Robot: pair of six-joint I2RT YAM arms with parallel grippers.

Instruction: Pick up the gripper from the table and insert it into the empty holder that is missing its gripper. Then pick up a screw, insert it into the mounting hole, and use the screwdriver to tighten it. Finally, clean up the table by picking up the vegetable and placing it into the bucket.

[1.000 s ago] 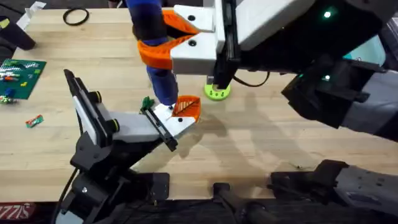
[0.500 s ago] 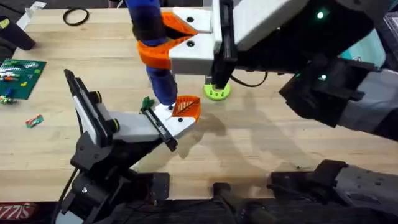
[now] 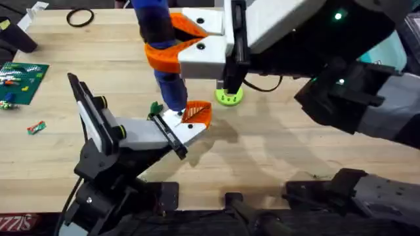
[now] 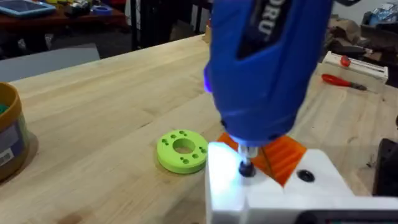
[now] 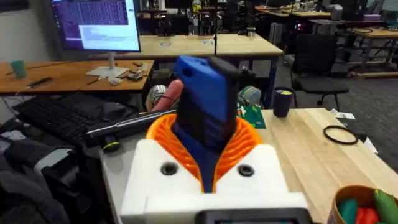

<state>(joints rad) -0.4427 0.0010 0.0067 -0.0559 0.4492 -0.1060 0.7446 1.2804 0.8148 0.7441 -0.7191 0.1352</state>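
The electric screwdriver is held upright near the middle of the tabletop, its thick blue body clenched between the orange ribbed pads of the right tool; in the right wrist view the blue handle is seen seated deep between the pads. Its pale tip is set down on a screw in the white block of the holder, just beside the small orange gripper already seated there. The left tool carries the white block under the screwdriver's tip. The screwdriver is judged rigid and fairly heavy for its size, with a smooth plastic shell that could twist or slide under torque, so the hold is best taken around the thick middle of the handle, where the ribbed pads bite on the widest surface. The screw is tiny and easily tipped, so steady axial pressure is judged necessary. A green perforated disc lies on the tabletop just beyond the holder. The tan-orange bucket stands near the far edge of the tabletop, hidden under the right arm in the overhead view.
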